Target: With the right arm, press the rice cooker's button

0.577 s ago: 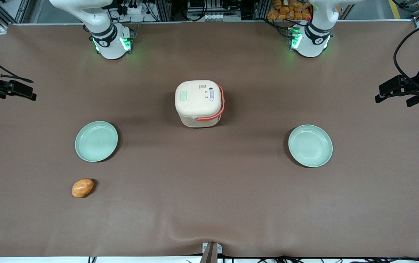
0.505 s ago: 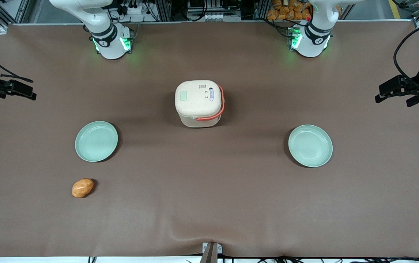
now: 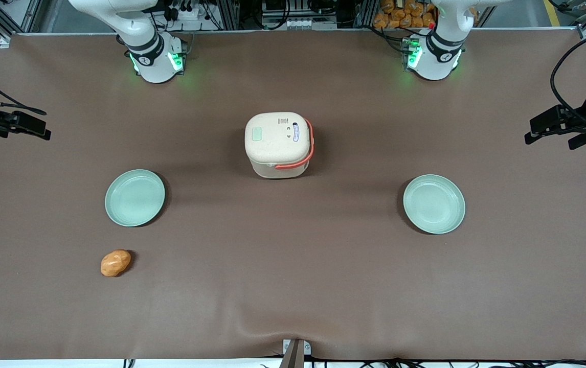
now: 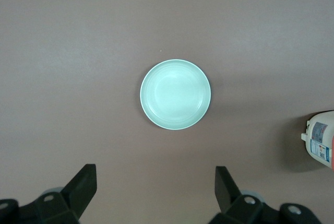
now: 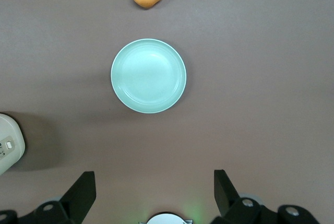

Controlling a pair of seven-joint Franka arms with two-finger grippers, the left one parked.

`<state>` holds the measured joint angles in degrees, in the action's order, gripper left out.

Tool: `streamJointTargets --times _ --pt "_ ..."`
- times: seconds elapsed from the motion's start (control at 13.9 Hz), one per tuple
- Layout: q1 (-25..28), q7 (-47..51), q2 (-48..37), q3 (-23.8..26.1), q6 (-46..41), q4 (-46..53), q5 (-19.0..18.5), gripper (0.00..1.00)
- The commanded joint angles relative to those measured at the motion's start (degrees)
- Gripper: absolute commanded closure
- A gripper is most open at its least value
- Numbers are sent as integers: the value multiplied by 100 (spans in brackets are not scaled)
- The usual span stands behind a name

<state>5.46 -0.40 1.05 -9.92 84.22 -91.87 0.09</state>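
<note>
The rice cooker [image 3: 277,143] is cream with a speckled lid and a coral-orange handle. It stands with its lid shut at the middle of the brown table. A pale green square button [image 3: 256,134] sits on its lid. An edge of the cooker also shows in the right wrist view [image 5: 8,148]. My right gripper [image 5: 154,175] is open and empty. It hangs high above the table, over bare cloth beside a mint-green plate [image 5: 148,75], well apart from the cooker. In the front view it shows at the left edge.
One mint-green plate [image 3: 135,198] lies toward the working arm's end, another [image 3: 434,204] toward the parked arm's end. A potato [image 3: 115,262] lies nearer the front camera than the first plate. The robot's black grippers hang at the table's ends.
</note>
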Motion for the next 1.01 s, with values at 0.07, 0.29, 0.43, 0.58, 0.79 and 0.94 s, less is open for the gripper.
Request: streamJointTargets --times 0.07,0.29,0.43,0.58,0.79,0.94 --pt "-1 -65 -96 42 -72 29 9 0" --pt "43 -240 -114 139 -99 82 0 0" --pt "95 -417 -88 148 -221 81 0 0" --pt "210 -408 -96 157 -336 82 0 0" --pt "656 -417 -44 148 -292 90 131 0" --pt "982 -391 0 122 -275 125 394 11"
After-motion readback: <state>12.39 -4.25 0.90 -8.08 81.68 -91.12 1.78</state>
